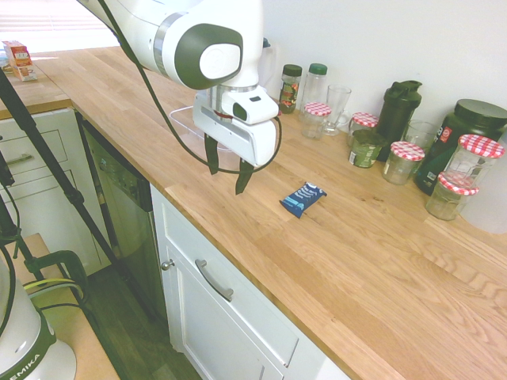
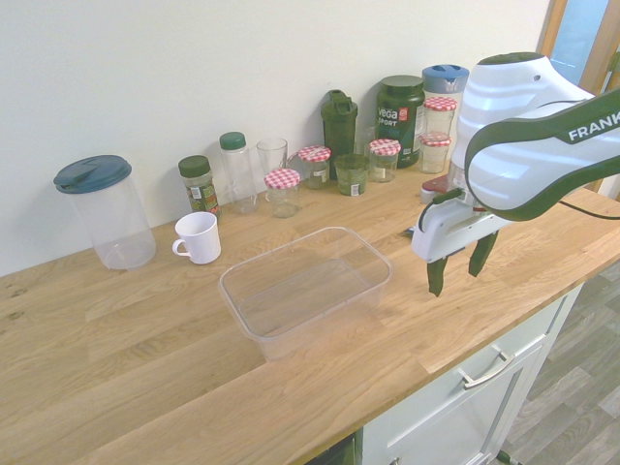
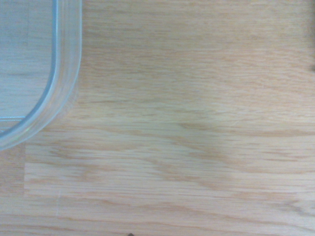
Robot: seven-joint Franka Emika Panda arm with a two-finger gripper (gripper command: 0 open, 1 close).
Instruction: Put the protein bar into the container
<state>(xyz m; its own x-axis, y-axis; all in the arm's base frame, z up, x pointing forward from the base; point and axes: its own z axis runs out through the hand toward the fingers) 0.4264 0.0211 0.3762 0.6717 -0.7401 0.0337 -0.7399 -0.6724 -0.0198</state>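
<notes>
Clearly, see a long wooden tabletop point(image 2: 145, 387) as the widest thing, with a white robot arm point(image 2: 528, 145) reaching over from the right in the second exterior view. Find the clear rectangular container point(image 2: 305, 291) lidless near the middle, with wood grain showing through its bottom. See the end effector point(image 2: 461, 266) to its right, above the tabletop, released, with both fingers spread and gripping nothing.

Along the far side, left to right, find a clear pitcher point(image 2: 121, 218) with a dark blue lid, a green-lidded jar point(image 2: 199, 184) with something dark inside, a green-capped clear bottle point(image 2: 237, 174), a dark green shaker point(image 2: 339, 136) and a dark Vega tub point(image 2: 400, 121). Can't tell what is in the last two. Count five glass jars point(image 2: 282, 194) with red-checked lids among them. See a white mug point(image 2: 199, 238) beside the pitcher, interior too hidden to read.

Lastly, spot the blue protein bar point(image 1: 303, 199) lying flat on the tabletop, outside the container and to its right in the second exterior view.
</notes>
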